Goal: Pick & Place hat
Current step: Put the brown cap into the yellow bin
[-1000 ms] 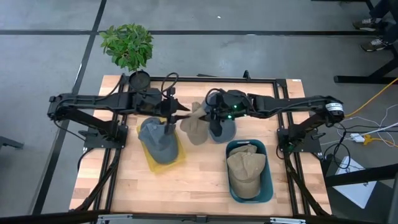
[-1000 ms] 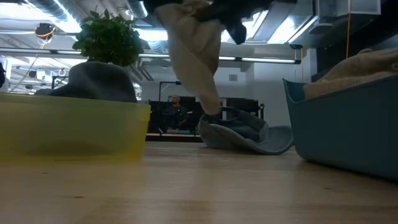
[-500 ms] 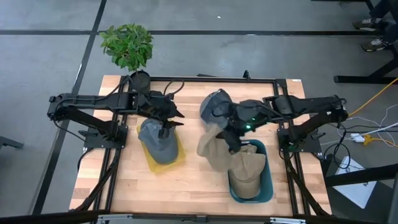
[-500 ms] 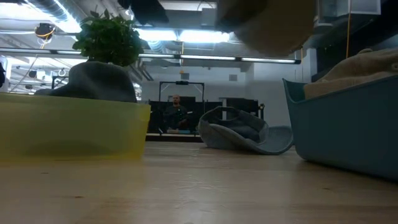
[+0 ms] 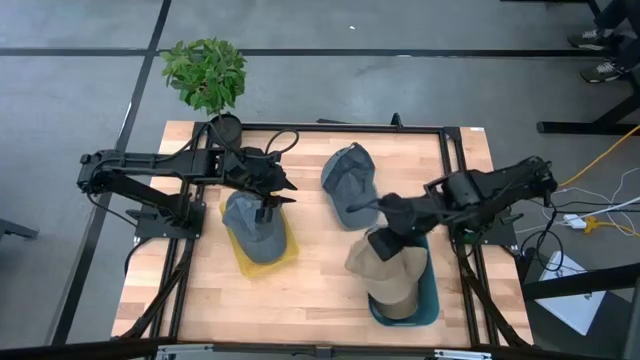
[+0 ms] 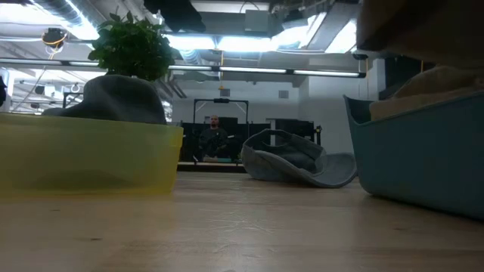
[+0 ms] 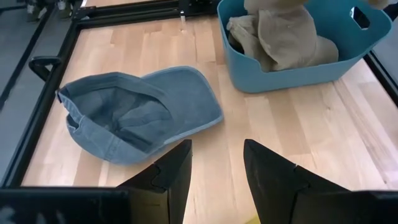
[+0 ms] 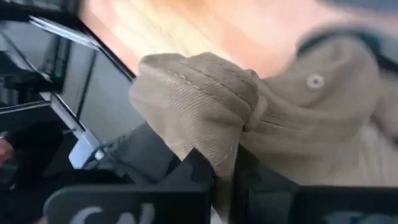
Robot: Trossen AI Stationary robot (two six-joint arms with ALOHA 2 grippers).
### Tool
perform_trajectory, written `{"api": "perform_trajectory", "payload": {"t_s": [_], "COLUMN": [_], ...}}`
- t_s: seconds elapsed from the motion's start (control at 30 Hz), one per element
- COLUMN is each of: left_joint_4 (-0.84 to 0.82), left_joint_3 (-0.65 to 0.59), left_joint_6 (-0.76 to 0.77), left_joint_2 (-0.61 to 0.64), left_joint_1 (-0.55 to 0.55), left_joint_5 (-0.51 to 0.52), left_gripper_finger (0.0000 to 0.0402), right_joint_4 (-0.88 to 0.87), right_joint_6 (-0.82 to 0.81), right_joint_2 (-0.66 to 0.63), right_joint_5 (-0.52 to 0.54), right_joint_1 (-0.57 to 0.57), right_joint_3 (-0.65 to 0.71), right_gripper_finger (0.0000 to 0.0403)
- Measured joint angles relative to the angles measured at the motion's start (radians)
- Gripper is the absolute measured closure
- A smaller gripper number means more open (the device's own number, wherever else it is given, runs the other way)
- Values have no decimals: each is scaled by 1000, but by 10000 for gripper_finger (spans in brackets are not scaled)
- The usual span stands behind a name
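A tan corduroy hat [image 5: 378, 262] hangs from my right gripper [image 5: 385, 238] over the blue bin [image 5: 430, 300]; the gripper is shut on it. It shows as a blur at the low view's top right [image 6: 423, 30]. Another tan hat [image 5: 395, 298] lies in the bin. A blue-grey denim cap [image 5: 348, 185] lies upside down on the table, also seen in the left wrist view [image 7: 134, 115]. My left gripper [image 5: 272, 196] hovers open over a grey hat [image 5: 255, 228] in the yellow bin [image 5: 285, 258], touching nothing. My right gripper pinches a bunched fold of the tan hat's cloth [image 8: 214, 146] between its two fingers; several layers seem gathered there. The hat's crown with its top button [image 8: 315, 81] spreads beyond the fingers. The hat is lifted clear of the table, above the blue bin.
The blue bin [image 7: 292, 59] stands at the table's near right, the yellow bin [image 6: 83, 159] at the left. A potted plant [image 5: 207, 72] stands at the far left corner. A black frame [image 5: 450, 160] borders the table. Bare wood lies between the bins.
My right gripper has carried the tan hat from the table's middle, beside the denim cap, toward the near right, and now holds it over the blue bin. The denim cap has stayed where it lay. My left gripper has drawn back slightly toward the left.
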State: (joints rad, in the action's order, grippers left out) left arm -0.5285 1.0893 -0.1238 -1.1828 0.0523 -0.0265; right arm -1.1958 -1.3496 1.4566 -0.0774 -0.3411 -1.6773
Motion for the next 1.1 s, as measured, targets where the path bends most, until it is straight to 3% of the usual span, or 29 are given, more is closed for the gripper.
{"api": "perform_trajectory", "payload": {"t_s": [0.17,0.33,0.6,0.97,1.1], "left_joint_4": [1,1,1,0,1], "left_joint_3": [0,0,0,-1,-1], "left_joint_6": [-20,-38,-39,-37,-31], "left_joint_2": [0,0,0,0,0], "left_joint_1": [0,0,0,0,0], "left_joint_5": [0,0,0,0,0], "left_gripper_finger": [261,261,260,260,260], "right_joint_4": [-59,-59,-143,-338,-341], "right_joint_6": [-145,-186,-246,-399,-422], "right_joint_2": [19,22,18,40,63], "right_joint_5": [-94,-187,-238,82,71], "right_joint_1": [-30,-49,-88,-158,-160], "right_joint_3": [0,0,-65,-129,-129], "right_gripper_finger": [387,387,387,387,387]}}
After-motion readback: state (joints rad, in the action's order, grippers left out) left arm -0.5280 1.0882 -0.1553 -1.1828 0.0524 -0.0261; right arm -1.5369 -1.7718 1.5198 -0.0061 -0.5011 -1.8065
